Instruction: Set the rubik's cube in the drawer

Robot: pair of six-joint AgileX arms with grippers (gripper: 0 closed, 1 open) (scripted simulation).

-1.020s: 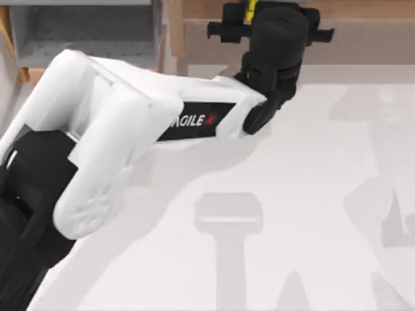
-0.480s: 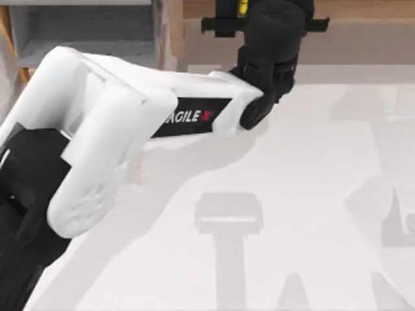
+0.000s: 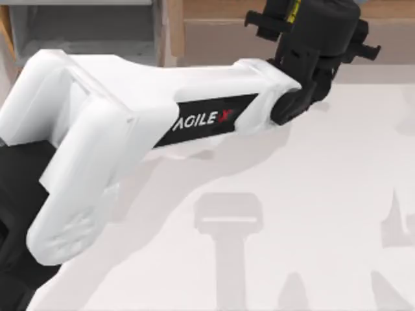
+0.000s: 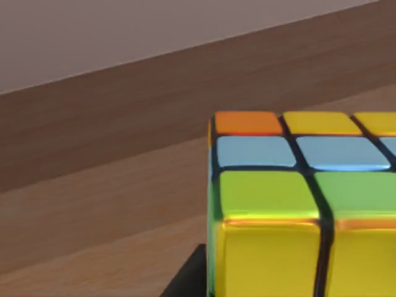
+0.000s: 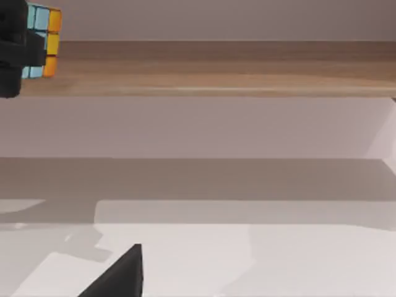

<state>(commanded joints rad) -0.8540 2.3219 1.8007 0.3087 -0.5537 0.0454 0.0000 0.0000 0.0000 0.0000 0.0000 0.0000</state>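
left arm is reaching from 8 o'clock of the top view up toward 1 o'clock, white links crossing the table, "agilex" label facing up

left gripper is sitting at roughly 1 o'clock of the top view, over the long brown shelf at the far edge. it's pinching the rubik's cube: a sliver of yellow is showing between the black gripper parts from above

left wrist view is looking right at the cube up close: orange and yellow tiles on one row, light blue on the next, green then yellow nearer the camera, dark grid lines between. wooden shelf surface is lying behind and below it, a darker wood wall rising behind that. cannot tell whether the cube is touching the wood or hanging just above it

right wrist view is catching the cube farther off, light blue and orange tiles showing, clamped in the left gripper, level with the shelf plank

drawer is sitting at 11 o'clock of the top view, grey inside with wooden sides, well apart from the cube, left arm partly covering it

right arm: a dark piece of its own gripper is poking into the right wrist view over the table, can't tell how its fingers stand
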